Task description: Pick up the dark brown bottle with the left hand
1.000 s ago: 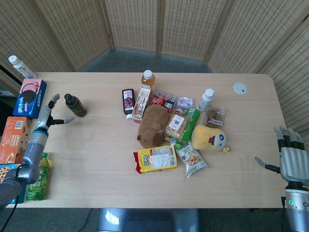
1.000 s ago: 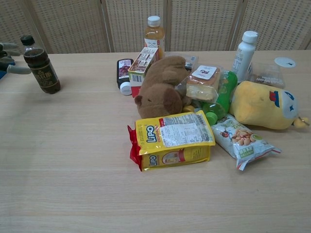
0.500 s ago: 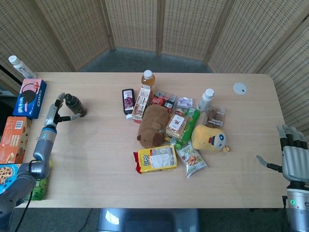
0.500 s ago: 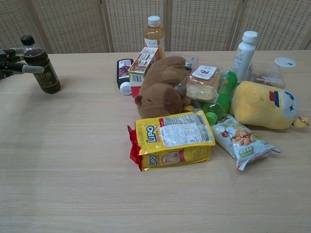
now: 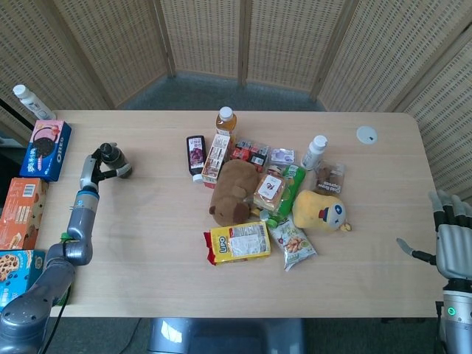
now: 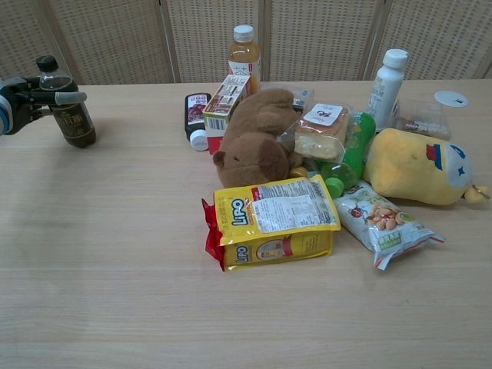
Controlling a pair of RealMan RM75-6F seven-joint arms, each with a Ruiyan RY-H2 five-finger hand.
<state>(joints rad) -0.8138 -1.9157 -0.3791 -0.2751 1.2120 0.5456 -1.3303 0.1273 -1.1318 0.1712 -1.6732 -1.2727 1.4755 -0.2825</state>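
At the left of the frame, the dark brown bottle stands upright on the table. The left hand is against it, fingers reaching around its neck; a firm hold is unclear.

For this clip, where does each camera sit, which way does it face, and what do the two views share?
Head view: high above the near edge, looking down on the wooden table; left hand at the dark brown bottle, right hand off the table's right end.
Chest view: low at the near edge, facing the wicker screen; only the left hand shows.
Shared: bottle, brown plush bear, left hand.
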